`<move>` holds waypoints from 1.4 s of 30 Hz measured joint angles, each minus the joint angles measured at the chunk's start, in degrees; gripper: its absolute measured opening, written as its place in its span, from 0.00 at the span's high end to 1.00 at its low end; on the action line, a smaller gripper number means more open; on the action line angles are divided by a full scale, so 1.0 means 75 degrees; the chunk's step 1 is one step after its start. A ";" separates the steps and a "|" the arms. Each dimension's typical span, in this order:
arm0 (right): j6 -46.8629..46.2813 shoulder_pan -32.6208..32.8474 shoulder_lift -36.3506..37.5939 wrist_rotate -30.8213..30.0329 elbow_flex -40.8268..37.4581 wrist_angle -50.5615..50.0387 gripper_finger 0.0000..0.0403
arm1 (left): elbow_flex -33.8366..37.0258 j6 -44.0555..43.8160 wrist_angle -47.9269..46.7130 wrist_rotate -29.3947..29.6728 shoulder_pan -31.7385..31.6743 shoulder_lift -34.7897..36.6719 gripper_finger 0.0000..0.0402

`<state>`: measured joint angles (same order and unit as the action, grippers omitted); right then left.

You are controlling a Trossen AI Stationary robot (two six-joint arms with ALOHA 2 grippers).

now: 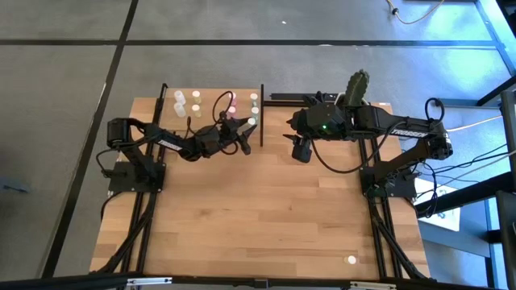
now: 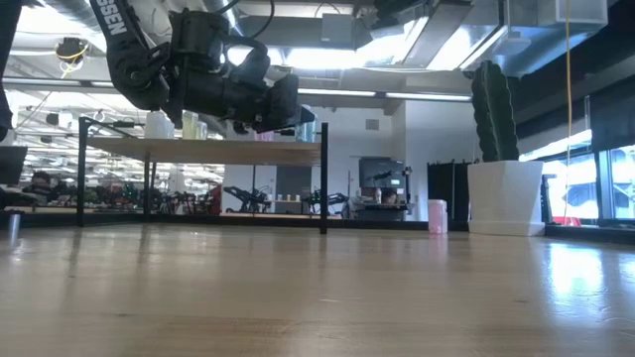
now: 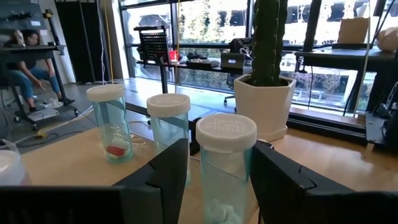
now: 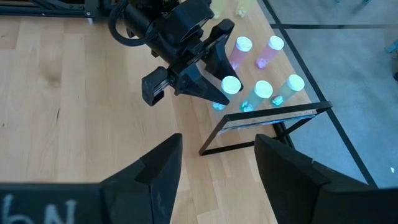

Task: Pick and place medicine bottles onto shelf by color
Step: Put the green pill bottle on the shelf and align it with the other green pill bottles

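Observation:
The shelf stands at the table's far left, a light board in a black frame, with several medicine bottles upright on it, pink and pale green among them. My left gripper reaches level onto the shelf near its right post. It is open, with a fingertip on either side of a white-capped bottle that stands on the board. My right gripper hangs open and empty high over the table's far middle, tipped down toward the shelf. My left gripper's fingers flank the white-capped bottle's body level, from the table's near-left side. A strip of background shows between one finger and the bottle. Whether the other finger touches it I cannot tell. The bottle stands upright on the shelf board.
A white pot with a green cactus stands at the far edge right of the shelf, a pink bottle on the table beside it. One white-capped bottle stands near the front right. A seated person is in the room beyond.

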<state>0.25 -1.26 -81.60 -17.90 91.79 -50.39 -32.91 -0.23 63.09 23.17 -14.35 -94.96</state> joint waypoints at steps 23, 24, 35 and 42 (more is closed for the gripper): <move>0.0000 -0.0003 0.0003 -0.0001 0.0000 0.0000 0.49 | 0.0000 0.0513 0.0117 0.0088 0.0069 0.0038 0.61; 0.0000 0.0000 0.0000 0.0001 0.0000 0.0000 0.49 | 0.0000 0.0509 0.0119 0.0143 0.0067 0.0038 0.61; 0.0003 0.0000 0.0000 -0.0001 0.0000 0.0000 0.49 | 0.0000 0.0794 0.0314 0.0164 0.0122 0.0038 0.61; 0.0000 0.0000 0.0000 -0.0001 0.0000 0.0000 0.49 | 0.0000 0.1153 0.0699 0.0164 0.0122 0.0038 0.61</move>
<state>0.25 -1.26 -81.60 -17.91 91.79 -50.39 -32.91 8.42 68.34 24.40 -13.43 -94.67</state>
